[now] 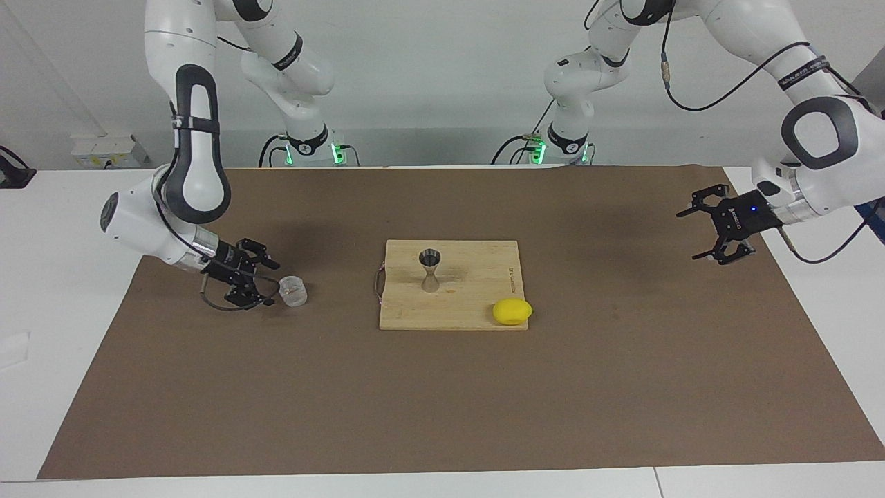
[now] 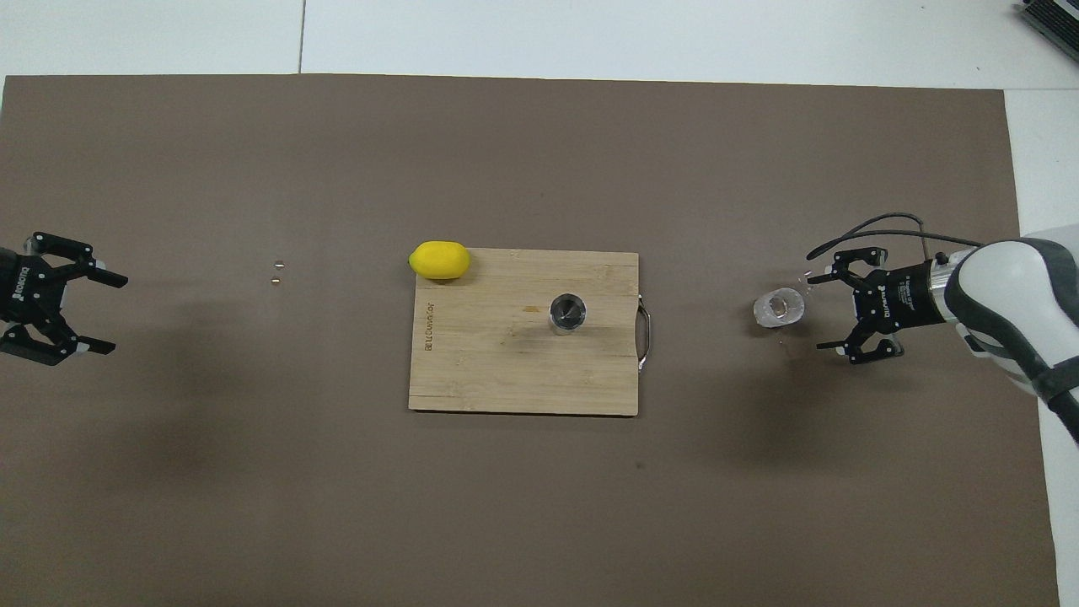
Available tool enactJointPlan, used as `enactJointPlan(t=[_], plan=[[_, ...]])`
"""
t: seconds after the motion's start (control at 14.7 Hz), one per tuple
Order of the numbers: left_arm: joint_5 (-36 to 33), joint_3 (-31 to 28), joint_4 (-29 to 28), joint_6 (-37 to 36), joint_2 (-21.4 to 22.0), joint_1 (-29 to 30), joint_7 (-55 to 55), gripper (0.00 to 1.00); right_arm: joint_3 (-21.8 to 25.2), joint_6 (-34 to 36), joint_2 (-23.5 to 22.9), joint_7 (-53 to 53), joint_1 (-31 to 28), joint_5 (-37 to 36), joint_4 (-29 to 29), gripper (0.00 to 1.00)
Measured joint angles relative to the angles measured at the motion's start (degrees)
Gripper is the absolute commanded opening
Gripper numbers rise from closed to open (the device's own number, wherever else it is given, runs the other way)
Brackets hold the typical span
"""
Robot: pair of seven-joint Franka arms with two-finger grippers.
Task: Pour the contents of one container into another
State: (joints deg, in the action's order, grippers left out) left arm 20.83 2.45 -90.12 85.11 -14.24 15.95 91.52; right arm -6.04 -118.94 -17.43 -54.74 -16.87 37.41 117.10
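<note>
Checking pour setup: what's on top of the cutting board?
On the cutting board: the metal jigger standing upright, and a lemon overhanging one corner. The board hides whatever lies beneath it.

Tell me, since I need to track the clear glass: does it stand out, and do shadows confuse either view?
Facing view: glass tumbler is faint against the brown mat, beside the open right tool. Overhead view: its rim catches light; soft arm shadows lie nearby.

A yellow lemon [image 1: 512,312] sits on a corner of the wooden cutting board [image 1: 470,304], which lies mid-table on a brown mat [image 1: 442,415].
</note>
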Motion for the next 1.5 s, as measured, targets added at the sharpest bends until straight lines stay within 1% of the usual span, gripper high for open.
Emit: enactJointPlan(t=[0.2, 0.41, 0.54, 0.75, 0.95, 1.02, 1.16, 1.29, 1.36, 1.43, 1.5], plan=[[-0.97, 0.54, 1.89, -0.59, 2.20, -1.26, -7.12, 1.00, -0.13, -0.45, -1.02, 0.82, 0.09, 0.93, -0.16, 1.00], [-3.09, 0.81, 4.85, -0.59, 2.47, -3.62, -11.81, 1.00, -0.30, -0.85, -1.02, 0.83, 0.45, 2.75, -0.19, 0.95], [-4.35, 0.89, 5.36, -0.59, 2.47, -4.07, -17.21, 1.00, -0.31, -0.91, -1.02, 0.83, 0.72, 3.23, -0.19, 0.92], [-8.07, 0.90, 5.92, -0.59, 3.22, -5.07, -28.67, 1.00, -0.47, -0.91, -1.02, 0.83, 0.76, 3.30, -0.19, 0.88], [-13.61, 1.01, 6.06, -0.59, 5.21, -6.90, -43.52, 1.00, -0.58, -0.91, -1.02, 0.84, 0.76, 4.18, -0.19, 0.77], [-14.67, 1.01, 6.07, -0.59, 5.75, -7.34, -48.90, 1.00, -0.68, -0.91, -1.02, 0.85, 0.79, 4.61, -0.19, 0.69], [-15.33, 1.01, 6.12, -0.58, 6.95, -8.10, -59.33, 1.00, -0.96, -0.91, -1.02, 0.85, 1.30, 5.11, -0.19, 0.42], [-15.40, 1.07, 6.13, -0.58, 8.33, -9.24, -66.75, 1.00, -0.96, -0.94, -1.02, 0.85, 2.15, 6.60, -0.20, 0.14], [-15.46, 1.08, 6.13, -0.58, 8.87, -9.78, -68.81, 1.00, -0.96, -0.95, -1.02, 0.86, 2.43, 6.86, -0.20, 0.04], [-15.53, 1.11, 6.13, -0.58, 9.26, -10.09, -70.23, 1.00, -0.96, -0.95, -1.02, 0.86, 2.58, 6.93, -0.21, 0.00], [-15.59, 1.05, 6.13, -0.58, 9.54, -10.20, -71.76, 1.00, -0.96, -0.95, -1.02, 0.86, 2.62, 6.94, -0.24, 0.00]])
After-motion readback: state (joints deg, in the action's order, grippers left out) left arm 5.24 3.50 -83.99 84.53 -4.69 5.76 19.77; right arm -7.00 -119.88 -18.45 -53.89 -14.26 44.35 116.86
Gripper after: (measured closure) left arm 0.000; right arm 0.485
